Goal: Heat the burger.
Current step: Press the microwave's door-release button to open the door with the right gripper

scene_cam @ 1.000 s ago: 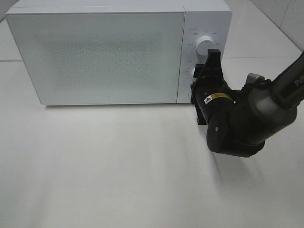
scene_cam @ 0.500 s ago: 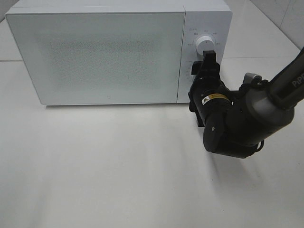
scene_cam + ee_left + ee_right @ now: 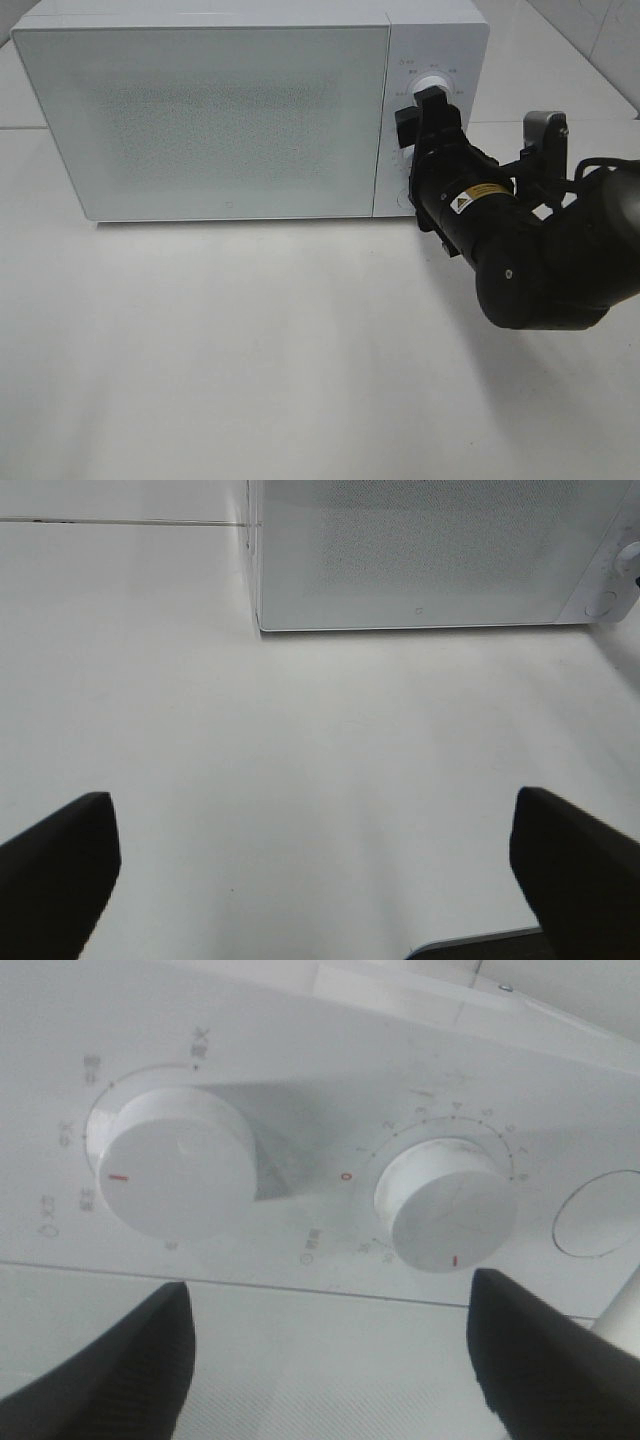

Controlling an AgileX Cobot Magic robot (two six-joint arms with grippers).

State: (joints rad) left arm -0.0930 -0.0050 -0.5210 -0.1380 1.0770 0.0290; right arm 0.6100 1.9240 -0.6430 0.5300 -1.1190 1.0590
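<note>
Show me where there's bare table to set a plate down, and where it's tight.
Free: the wide white table in front of the microwave door, running to the near edge, and the stretch past the microwave's left side. Tight: the right, where the right arm hangs over the table with the right gripper, jaws open, at the control dials.

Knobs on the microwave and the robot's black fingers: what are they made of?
Knobs: probably white plastic, smooth and matte, each with a small red line marked on it. Fingers: dark and dull, with what looks like a fine woven pattern, so maybe carbon fibre or textured plastic. The picture is too blurry to be sure.
</note>
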